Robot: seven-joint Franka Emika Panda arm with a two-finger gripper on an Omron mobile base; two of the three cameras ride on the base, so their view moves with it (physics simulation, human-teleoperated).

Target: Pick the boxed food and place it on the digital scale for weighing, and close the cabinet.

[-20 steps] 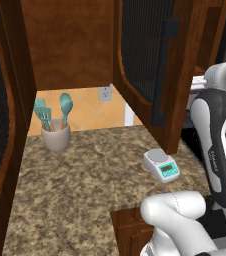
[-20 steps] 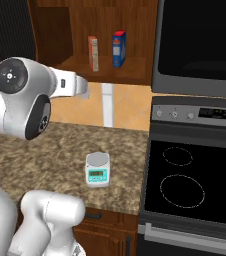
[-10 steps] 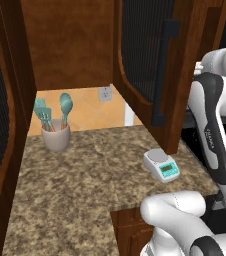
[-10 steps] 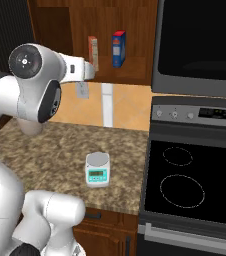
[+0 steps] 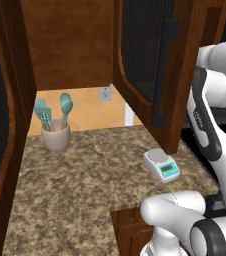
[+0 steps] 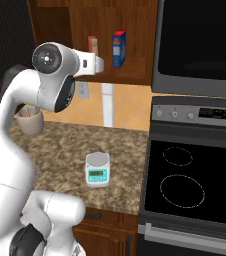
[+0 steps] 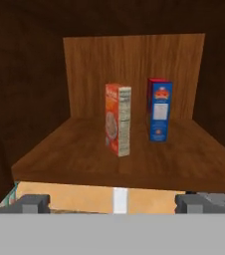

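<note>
The boxed food (image 7: 118,119), an orange-red carton, stands upright on the shelf of the open cabinet (image 7: 84,154), left of a blue box (image 7: 159,109). My gripper (image 7: 115,203) is open, level with the shelf's front edge and short of the carton, with nothing between its fingers. From the right base view the boxed food (image 6: 92,44) sits just beyond my raised hand (image 6: 96,64). The digital scale (image 6: 97,170) lies on the counter below, also seen as the digital scale (image 5: 161,165). The cabinet door (image 5: 145,65) hangs open with its black bar handle (image 5: 161,75).
A beige utensil cup (image 5: 55,135) with teal spoons stands at the back left of the granite counter (image 5: 85,190). A black stove top (image 6: 195,175) lies right of the counter, with a dark oven panel (image 6: 200,40) above it. A blue box (image 6: 118,48) shares the shelf.
The arm has swung up and the hand has risen toward the cabinet shelf, closer to the boxes. The gripper stays open.
</note>
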